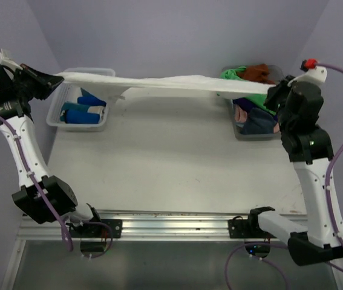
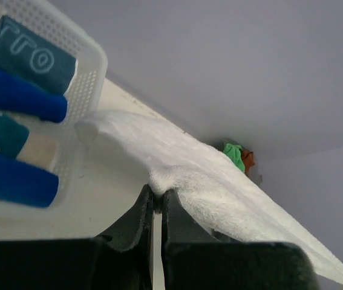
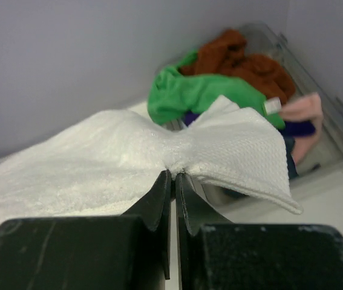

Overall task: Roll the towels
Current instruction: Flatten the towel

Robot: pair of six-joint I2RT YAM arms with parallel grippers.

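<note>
Step in hand, as you'd read it: spreading, not rolling yet. You have the white towel [image 1: 171, 83] drawn taut in the air between both tools, clear of the worktop [image 1: 171, 163].

Left tool [image 2: 157, 194]: clenched on one end of the towel, cloth bunched at the tips. It sits over the far rim of the basket [image 1: 59, 119].

Right tool [image 3: 172, 175]: clenched on the other end, with a loose flap past the tips. It is well away from the basket, at the opposite side of the worktop, over the tub [image 1: 236, 132].

Axis: the towel's long axis runs side to side, from above the basket across to the tub, roughly along the far edge of the worktop. One slack corner droops just beside the basket's right rim.

Basket holds finished rolls [image 1: 85, 112], blue and teal. Across from the basket, the tub holds a loose pile [image 3: 219, 78]: green, rust-brown, pink, something dark.

Next move likely calls for:
- bringing both ends down together onto the bare worktop nearer you than the basket
- keeping tension so the towel lands flat, without creases
- only then letting go and starting the roll from one short end

Watch the drooping corner; it may snag the basket rim.
</note>
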